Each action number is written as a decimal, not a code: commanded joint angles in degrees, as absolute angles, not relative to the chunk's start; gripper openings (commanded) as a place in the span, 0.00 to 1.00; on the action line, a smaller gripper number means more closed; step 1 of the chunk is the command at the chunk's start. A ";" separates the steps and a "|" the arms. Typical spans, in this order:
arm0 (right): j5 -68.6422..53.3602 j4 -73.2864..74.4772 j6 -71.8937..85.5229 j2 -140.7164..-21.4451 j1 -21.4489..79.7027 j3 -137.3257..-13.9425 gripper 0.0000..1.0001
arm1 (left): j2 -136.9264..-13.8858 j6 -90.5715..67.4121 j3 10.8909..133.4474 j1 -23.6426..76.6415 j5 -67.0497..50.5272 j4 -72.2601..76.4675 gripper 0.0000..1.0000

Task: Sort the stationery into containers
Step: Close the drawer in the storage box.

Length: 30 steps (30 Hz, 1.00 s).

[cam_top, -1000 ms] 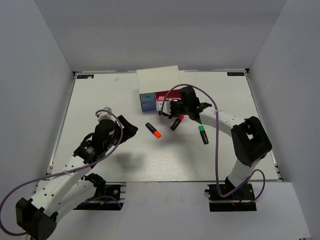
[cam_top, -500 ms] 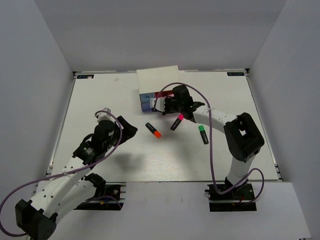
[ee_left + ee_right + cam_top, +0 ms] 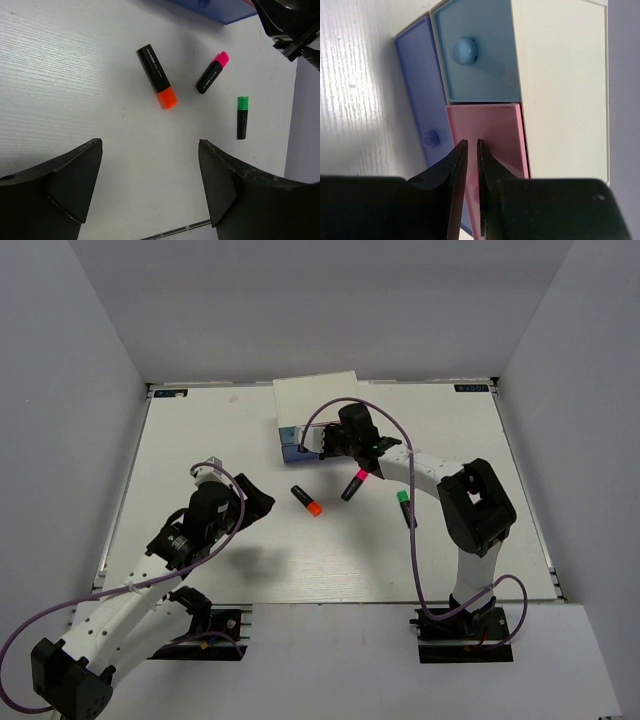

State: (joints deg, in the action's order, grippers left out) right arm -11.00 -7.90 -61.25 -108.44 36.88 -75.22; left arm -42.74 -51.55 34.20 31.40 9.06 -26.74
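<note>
The right gripper [image 3: 471, 145] has pushed forward, fingers nearly together; the pink drawer [image 3: 490, 125] just ahead now seems closed, ending that step.

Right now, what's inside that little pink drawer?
Only the front panel of the pink drawer shows, about flush with the light blue drawer beside it in the white cabinet. Whatever lies inside is covered; I cannot tell.

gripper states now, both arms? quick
Left gripper: open, holding nothing.
Right gripper: nearly shut, tips at the pink drawer front; whether it pinches anything cannot be told.
</note>
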 commanded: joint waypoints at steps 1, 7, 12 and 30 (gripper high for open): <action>-9.05 -11.78 -61.26 -109.34 36.83 -78.13 0.19 | -42.01 -51.77 33.93 31.29 9.93 -26.72 0.88; -7.73 -13.18 -61.17 -110.12 36.65 -78.49 0.18 | -42.01 -51.77 33.93 31.29 9.93 -26.72 0.88; -6.94 -14.24 -61.00 -110.04 36.65 -78.49 0.18 | -42.01 -52.29 33.93 31.29 9.93 -26.72 0.88; -18.39 -5.89 -37.91 -82.73 36.30 -63.46 0.15 | -50.09 -56.50 28.40 31.29 2.46 -5.29 0.88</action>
